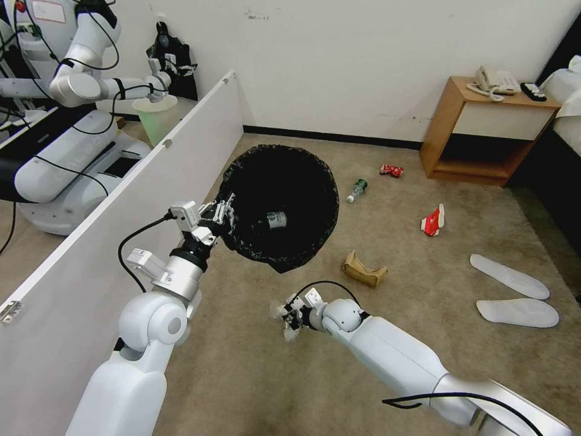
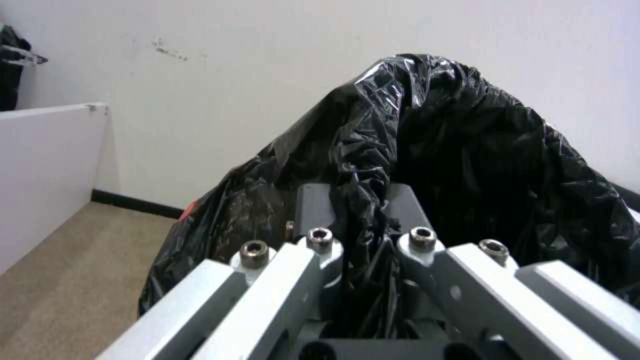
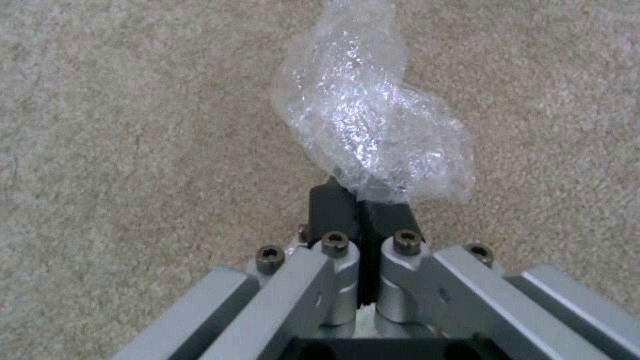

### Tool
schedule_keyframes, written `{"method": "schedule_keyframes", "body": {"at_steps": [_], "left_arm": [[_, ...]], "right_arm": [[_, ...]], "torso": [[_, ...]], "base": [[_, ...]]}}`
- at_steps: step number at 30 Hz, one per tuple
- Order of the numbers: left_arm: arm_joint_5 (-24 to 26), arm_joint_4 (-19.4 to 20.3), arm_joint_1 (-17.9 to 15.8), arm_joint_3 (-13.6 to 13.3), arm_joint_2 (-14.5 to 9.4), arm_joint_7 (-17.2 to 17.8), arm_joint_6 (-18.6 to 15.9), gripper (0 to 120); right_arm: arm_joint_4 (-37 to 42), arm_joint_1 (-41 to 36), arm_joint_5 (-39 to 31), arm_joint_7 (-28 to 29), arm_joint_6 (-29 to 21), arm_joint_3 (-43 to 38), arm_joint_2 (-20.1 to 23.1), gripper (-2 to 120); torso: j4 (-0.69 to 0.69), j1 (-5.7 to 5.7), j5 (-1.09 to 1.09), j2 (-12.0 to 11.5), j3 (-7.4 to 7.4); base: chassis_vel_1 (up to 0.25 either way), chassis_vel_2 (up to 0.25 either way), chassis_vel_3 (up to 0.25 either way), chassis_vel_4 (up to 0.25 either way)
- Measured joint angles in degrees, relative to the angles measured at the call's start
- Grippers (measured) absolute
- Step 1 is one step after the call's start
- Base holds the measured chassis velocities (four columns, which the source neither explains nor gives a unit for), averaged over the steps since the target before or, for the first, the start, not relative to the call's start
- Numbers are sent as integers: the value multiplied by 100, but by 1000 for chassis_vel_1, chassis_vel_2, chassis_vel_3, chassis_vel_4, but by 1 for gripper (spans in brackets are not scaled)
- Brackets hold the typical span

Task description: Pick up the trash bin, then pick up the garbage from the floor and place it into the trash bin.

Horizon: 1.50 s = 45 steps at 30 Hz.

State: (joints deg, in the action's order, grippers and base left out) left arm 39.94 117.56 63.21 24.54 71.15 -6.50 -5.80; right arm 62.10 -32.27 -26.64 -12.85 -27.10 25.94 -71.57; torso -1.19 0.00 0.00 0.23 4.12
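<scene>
My left gripper (image 1: 226, 213) is shut on the rim of the trash bin (image 1: 284, 181), which it holds off the floor (image 1: 242, 363), mouth tilted toward me. In the left wrist view the gripper (image 2: 363, 225) pinches the bin's black bag (image 2: 467, 150). A small bottle (image 1: 276, 220) lies inside. My right gripper (image 1: 292, 317) hangs low in front of the bin, shut on a crumpled clear plastic wrapper (image 3: 373, 125). More garbage lies on the carpet: a green-labelled bottle (image 1: 357, 189), a red wrapper (image 1: 391, 170), a red-white carton (image 1: 433, 221), a brown paper bag (image 1: 364, 269) and two white slippers (image 1: 509, 276).
A white partition board (image 1: 121, 242) runs along my left, with another robot (image 1: 66, 151) and a pale bucket (image 1: 156, 115) behind it. A wooden nightstand (image 1: 484, 127) with a phone stands at the far right by a bed edge (image 1: 569, 85).
</scene>
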Motion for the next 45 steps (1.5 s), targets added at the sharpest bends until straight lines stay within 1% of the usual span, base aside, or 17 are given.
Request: {"method": "schedule_keyframes", "body": {"at_steps": [9, 12, 13, 15, 16, 17, 21, 24, 25, 28, 32, 34, 39, 41, 42, 44, 45], "left_arm": [[-3, 5, 7, 11, -9, -2, 3, 3], [3, 7, 9, 22, -30, -1, 3, 3], [3, 7, 9, 22, -30, -1, 3, 3], [19, 7, 5, 23, -46, 8, 3, 3], [19, 7, 5, 23, -46, 8, 3, 3], [33, -1, -9, 16, -61, 24, 3, 3], [49, -20, -38, -9, -71, 44, -8, 3], [100, -33, -101, -51, -85, 84, -57, 3], [100, -33, -101, -51, -85, 84, -57, 3], [125, -37, -122, -63, -120, 105, -86, 3], [135, -41, -125, -70, -141, 116, -99, 3], [150, -44, -138, -89, -160, 142, -133, 3], [151, -48, -145, -110, -162, 171, -168, 3], [144, -63, -151, -149, -169, 218, -232, 3], [133, -76, -156, -168, -177, 238, -260, 3], [130, -81, -158, -175, -179, 246, -269, 3], [124, -95, -164, -192, -183, 262, -287, 3]], "right_arm": [[52, -58, -2, 12, 117, -122, 92, 0], [228, -141, -28, 75, 239, -385, 354, 0], [228, -141, -28, 75, 239, -385, 354, 0], [399, -224, -32, 95, 354, -620, 636, 0], [399, -224, -32, 95, 354, -620, 636, 0], [535, -283, -33, 114, 405, -805, 833, 0], [719, -362, -25, 126, 469, -1041, 1060, 0], [1272, -533, 36, 165, 516, -1509, 1471, 0], [1272, -533, 36, 165, 516, -1509, 1471, 0], [1813, -782, 207, 181, 576, -1950, 1804, 0], [2067, -964, 363, 184, 648, -2217, 1961, 0], [2440, -1280, 525, 179, 765, -2644, 2166, 0], [2718, -1497, 579, 159, 812, -2927, 2276, 0], [3135, -1821, 677, 22, 865, -3372, 2422, 0], [3331, -1964, 714, -40, 895, -3591, 2495, 0], [3410, -2016, 723, -64, 908, -3676, 2525, 0], [3621, -2153, 736, -112, 940, -3894, 2617, 0]], "torso": [[1, 0, 0, 0, 0], [0, 0, 1, 0, 0], [0, 0, 1, 0, 0], [0, 0, 1, 0, 0], [0, 0, 1, 0, 0], [-2, 0, 1, 0, 0], [-2, 0, 2, 0, 0], [1, 0, 1, 0, 0], [1, 0, 1, 0, 0], [1, 0, 1, 0, 0], [0, 0, 0, 0, 0], [-1, 0, 2, 0, 0], [-1, 0, 1, 0, 0], [1, 0, 2, 0, 0], [-1, 0, 2, 0, 0], [-1, 0, 2, 0, 0], [-1, 0, 1, 0, 0]], "base": [[0, 0, 0, 0], [0, 0, 0, 0], [0, 0, 0, 0], [0, 0, 0, 0], [0, 0, 0, 0], [0, 0, 0, 0], [0, 0, 0, 0], [0, 0, 0, 0], [0, 0, 0, 0], [0, 0, 0, 0], [0, 0, 0, 0], [0, 0, 0, 0], [0, 0, 0, 0], [0, 0, 0, 0], [0, 0, 0, 0], [0, 0, 0, 0], [0, 0, 0, 0]]}}
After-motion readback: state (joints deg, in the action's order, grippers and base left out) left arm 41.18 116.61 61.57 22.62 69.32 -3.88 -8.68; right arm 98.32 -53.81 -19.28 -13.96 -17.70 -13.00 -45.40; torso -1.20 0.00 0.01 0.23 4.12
